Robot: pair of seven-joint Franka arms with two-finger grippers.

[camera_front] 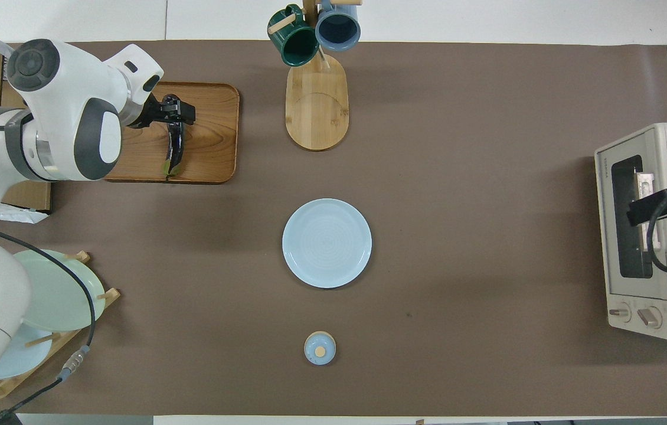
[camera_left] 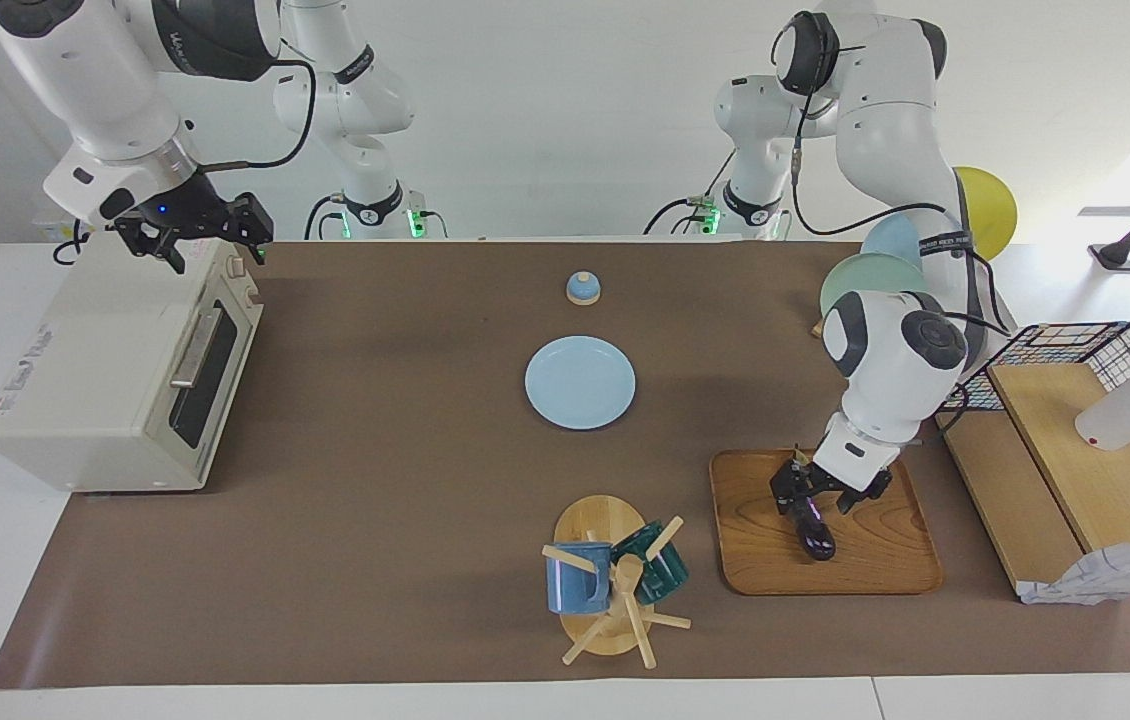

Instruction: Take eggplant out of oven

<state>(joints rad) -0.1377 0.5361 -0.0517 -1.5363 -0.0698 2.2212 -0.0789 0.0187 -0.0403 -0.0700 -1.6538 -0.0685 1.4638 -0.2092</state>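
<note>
Wooden tray (camera_left: 885, 570) carries one eggplant (camera_left: 813, 532), the left gripper (camera_left: 818, 497) down at it. One oven (camera_left: 115, 380) stands shut under the right gripper (camera_left: 210, 240), its fingers spread. Two mugs (camera_left: 575, 580) hang nearby.

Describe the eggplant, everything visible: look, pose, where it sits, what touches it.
The eggplant is slim, elongated, glossy dark purple-black, with a greenish stem end pointing toward the robots. It lies flat on the wooden tray at the left arm's end of the table, lengthwise along the nearer-farther line. The left tool is down at its end farther from the robots, fingers straddling it; whether they grip it cannot be told. It is well away from the oven, whose door is closed.
</note>
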